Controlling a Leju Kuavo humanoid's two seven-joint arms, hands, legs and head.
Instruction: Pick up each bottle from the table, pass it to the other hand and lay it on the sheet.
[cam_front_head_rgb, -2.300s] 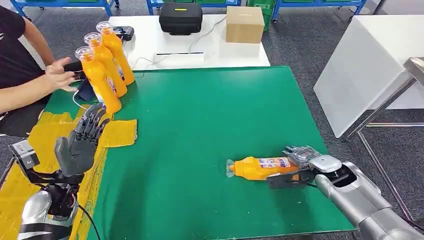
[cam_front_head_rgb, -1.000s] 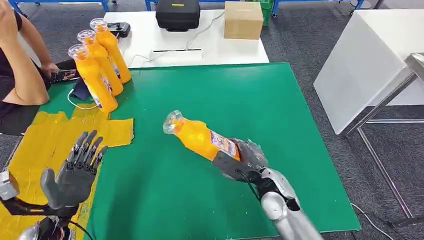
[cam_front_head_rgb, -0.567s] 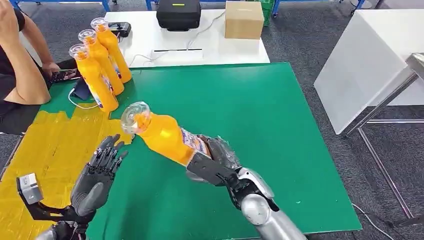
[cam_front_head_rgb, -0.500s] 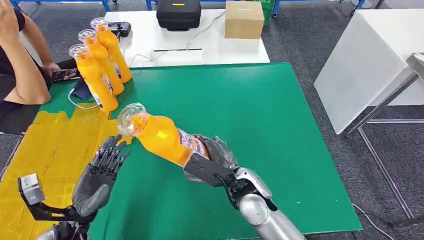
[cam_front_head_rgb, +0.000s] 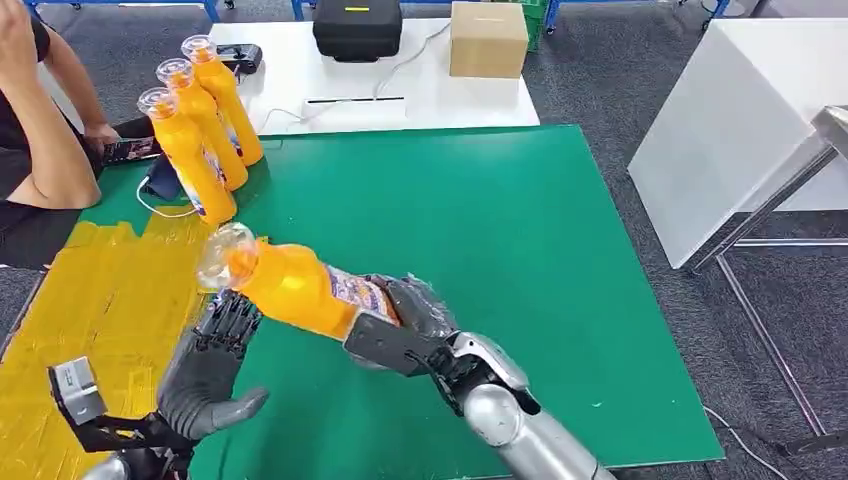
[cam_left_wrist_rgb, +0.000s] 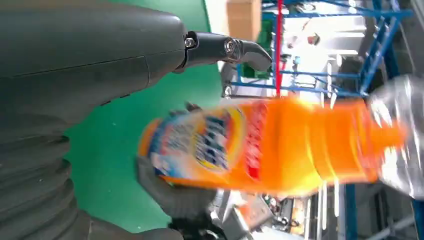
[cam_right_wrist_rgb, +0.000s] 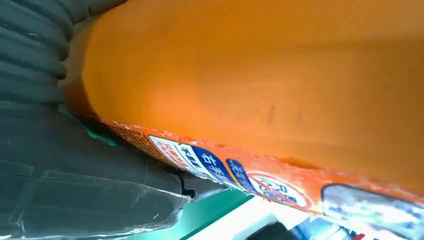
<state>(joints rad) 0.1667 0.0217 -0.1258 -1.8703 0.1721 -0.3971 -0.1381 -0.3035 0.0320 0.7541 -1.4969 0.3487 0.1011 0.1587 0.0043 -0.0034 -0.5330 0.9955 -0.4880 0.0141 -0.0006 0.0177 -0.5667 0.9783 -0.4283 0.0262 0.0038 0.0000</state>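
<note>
— While the bottle (cam_front_head_rgb: 295, 287) hangs in the air over the green desk (cam_front_head_rgb: 480, 230), who has it?

— The right hand (cam_front_head_rgb: 400, 325) grips it by the base end, fingers wrapped round the labelled part. It lies tilted, its clear cap end away from that hand and a little higher, pointing toward the left hand (cam_front_head_rgb: 210, 365).

— And the left hand?

— Open, holding nothing. It sits just under the bottle's neck end, palm turned up, fingers (cam_front_head_rgb: 232, 318) spread and reaching up beneath the orange body. Whether they touch it I cannot tell. In the left wrist view the bottle (cam_left_wrist_rgb: 270, 145) runs across the picture beyond the thumb (cam_left_wrist_rgb: 227, 48), blurred, with a gap between them.

— Where is the sheet?

— The yellow sheet (cam_front_head_rgb: 100, 300) lies on the desk just beyond the left hand, on the side away from the right hand. The cap end hangs about over its edge.

— What about the others?

— Three bottles (cam_front_head_rgb: 195, 125) stand upright in a row, well beyond the left hand, near the desk's far corner and past the sheet's far edge. Beside them a person's arm (cam_front_head_rgb: 45, 150) rests at the desk edge.

— Farther off?

— A white desk (cam_front_head_rgb: 290, 85) carries a black case (cam_front_head_rgb: 358, 28) and a cardboard box (cam_front_head_rgb: 487, 38), well apart from both hands.
</note>
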